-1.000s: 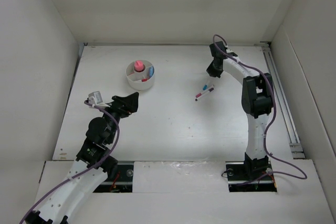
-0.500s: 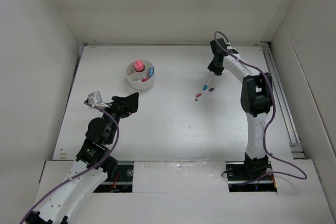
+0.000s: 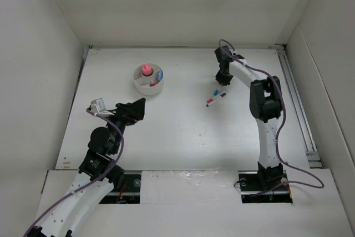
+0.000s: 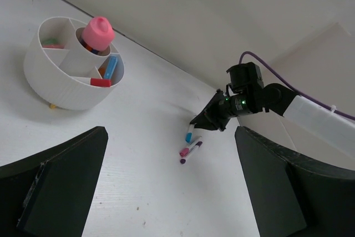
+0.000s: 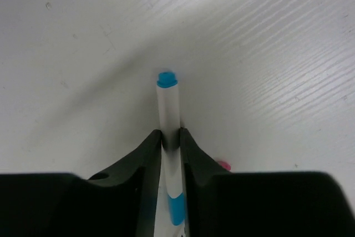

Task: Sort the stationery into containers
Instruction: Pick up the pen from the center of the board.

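Right gripper [image 5: 170, 137] closed on the blue-capped white pen [image 5: 168, 104], fingers pressing its barrel from both sides, capped end sticking out ahead; cannot tell whether the pen is clear of the table [image 3: 183, 131]; a pink-capped pen [image 3: 215, 99] lies just beside it; left gripper [image 3: 141, 108] wide open and holding nothing, near the divided white cup [image 3: 145, 89], apart from it.

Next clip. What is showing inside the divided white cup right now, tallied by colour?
pink-topped cylinder: 1
blue piece: 1
red piece: 1
green-and-pink block: 1
Total visible in the white cup: 4
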Motion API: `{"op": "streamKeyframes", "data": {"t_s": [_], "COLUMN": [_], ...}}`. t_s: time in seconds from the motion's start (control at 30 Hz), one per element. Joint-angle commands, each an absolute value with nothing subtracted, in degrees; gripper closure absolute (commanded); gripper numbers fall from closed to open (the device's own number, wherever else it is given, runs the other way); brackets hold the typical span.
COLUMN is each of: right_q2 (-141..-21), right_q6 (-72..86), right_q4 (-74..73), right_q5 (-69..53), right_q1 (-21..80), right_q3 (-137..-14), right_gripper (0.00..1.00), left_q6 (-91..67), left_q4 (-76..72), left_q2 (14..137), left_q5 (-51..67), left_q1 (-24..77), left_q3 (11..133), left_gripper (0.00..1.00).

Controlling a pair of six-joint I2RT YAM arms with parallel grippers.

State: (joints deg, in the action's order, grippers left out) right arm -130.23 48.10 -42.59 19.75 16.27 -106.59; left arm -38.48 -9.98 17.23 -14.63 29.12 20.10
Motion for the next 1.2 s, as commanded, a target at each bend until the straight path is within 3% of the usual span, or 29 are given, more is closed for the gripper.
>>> {"op": "streamKeyframes", "data": {"t_s": [0.0,0.2,0.47,0.7,0.97,1.17], "right_q2": [-131.3,-131.8,-119.8,-111.6,-121.2,-131.7], "right_q6": [48.9,49.4,49.5,48.2,43.0,41.1], "right_q4": [-45.0,-43.3,-28.3,-19.3,-13.9,-11.7], "right_q5": [19.8,19.4,18.9,20.6,34.6,43.5], "right_q1": [18.0,19.1,20.3,30.5,46.0,49.7], "right_q3": [-109.8,-110.5,-102.1,-103.4,-121.4,-132.4], "right_gripper": [0.78,1.00,1.00,1.00,1.00,1.00], "left_q6": [-38.8,-38.8,-38.8,-40.0,-47.5,-48.7], "left_q4": [-10.8,-10.3,-10.3,-9.2,-3.8,-2.5], "left_q2": [16.0,14.7,14.7,14.7,8.0,6.7], "left_q5": [-14.4,-15.6,-15.6,-17.4,-26.2,-27.7], "left_q1": [28.9,28.9,28.9,28.9,28.9,28.9], "left_q3": [20.7,20.7,20.1,20.1,19.6,19.6], "left_gripper": [0.00,0.00,0.00,0.00,0.00,0.00]}}
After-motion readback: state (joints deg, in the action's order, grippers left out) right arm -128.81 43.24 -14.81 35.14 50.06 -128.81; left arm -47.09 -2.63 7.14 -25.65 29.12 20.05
